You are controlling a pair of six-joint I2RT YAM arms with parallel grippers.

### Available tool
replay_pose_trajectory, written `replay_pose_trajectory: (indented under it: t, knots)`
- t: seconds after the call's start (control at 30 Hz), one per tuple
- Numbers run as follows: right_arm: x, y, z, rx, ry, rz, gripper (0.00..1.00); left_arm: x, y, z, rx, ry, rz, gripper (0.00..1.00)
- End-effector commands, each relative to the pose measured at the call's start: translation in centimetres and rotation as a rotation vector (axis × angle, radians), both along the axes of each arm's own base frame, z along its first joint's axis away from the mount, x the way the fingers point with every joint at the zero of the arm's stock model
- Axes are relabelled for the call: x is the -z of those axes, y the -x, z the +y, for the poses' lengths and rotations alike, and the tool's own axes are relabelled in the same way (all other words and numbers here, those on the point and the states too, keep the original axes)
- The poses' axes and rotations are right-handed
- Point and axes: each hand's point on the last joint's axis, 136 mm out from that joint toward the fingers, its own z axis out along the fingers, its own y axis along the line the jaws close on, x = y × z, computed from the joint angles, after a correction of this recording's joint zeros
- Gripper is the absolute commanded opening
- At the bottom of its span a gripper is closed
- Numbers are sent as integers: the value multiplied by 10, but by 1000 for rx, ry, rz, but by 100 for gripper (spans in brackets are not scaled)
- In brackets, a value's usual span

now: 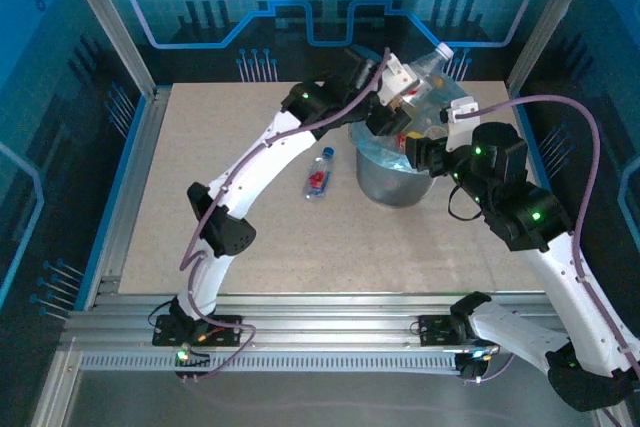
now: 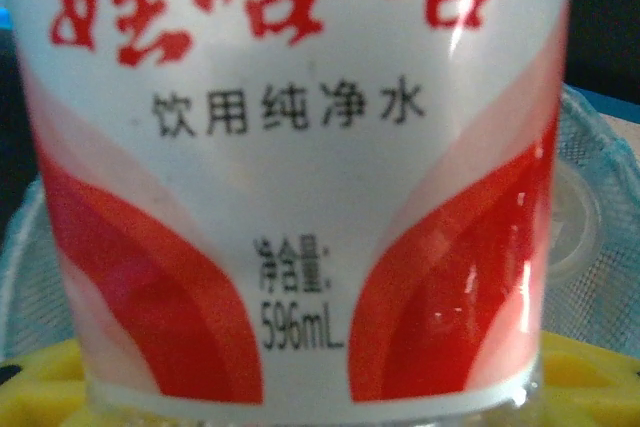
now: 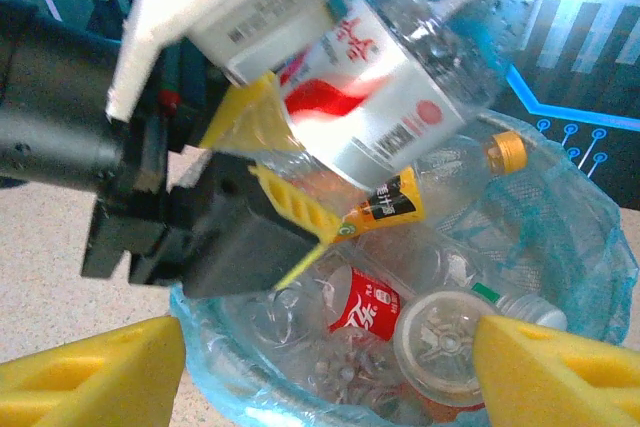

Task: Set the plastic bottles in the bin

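A clear plastic bottle (image 1: 432, 65) with a red and white label (image 2: 300, 147) hangs tilted above the bin (image 1: 395, 187), cap pointing up and right. My left gripper (image 1: 405, 102) has its yellow fingers (image 3: 245, 112) on the bottle's lower end (image 3: 380, 97). The grey bin, lined with a light-blue bag (image 3: 590, 207), holds several bottles, among them a red-labelled one (image 3: 365, 307) and an orange-capped one (image 3: 500, 152). My right gripper (image 3: 330, 377) hovers open over the bin's near rim with nothing between its fingers, at the bin's right side (image 1: 428, 152). Another small bottle (image 1: 319, 172) lies on the table left of the bin.
The beige table (image 1: 250, 227) has open room to the left and in front of the bin. Metal frame posts (image 1: 110, 17) and blue walls enclose the back and sides. The left arm (image 1: 260, 162) arches over the table's middle.
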Motion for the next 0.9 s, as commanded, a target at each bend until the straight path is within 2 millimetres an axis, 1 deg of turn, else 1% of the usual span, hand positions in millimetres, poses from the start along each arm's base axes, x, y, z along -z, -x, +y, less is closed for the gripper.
replay_pose_trajectory:
  t: [0.0,0.13,0.2,0.3,0.4,0.47,0.6,0.8,0.87]
  knots:
    - [-6,-3,-2,16,-38,-22,77,15,-3,-2,5,-52,4,74]
    - [-3,-4,-3,24,-33,-14,77,12,-8,-1,-24,-36,-2,90]
    - [-2,-6,-4,35,-32,-11,77,6,-9,-1,-36,-20,-9,94]
    - [1,-12,-6,57,-26,11,76,-3,-12,2,-63,-4,-31,95]
    - [9,-24,-7,85,-17,78,75,-12,-21,13,-135,-9,-69,95]
    - [17,-34,-6,101,-11,133,75,-17,-21,20,-168,-12,-77,95]
    - [28,-57,-1,133,1,204,74,-30,-11,34,-201,6,-67,95]
    - [37,-95,13,144,-7,232,73,-59,18,65,-243,109,-71,95]
    - [44,-108,18,143,6,254,73,-68,29,78,-262,155,-76,95]
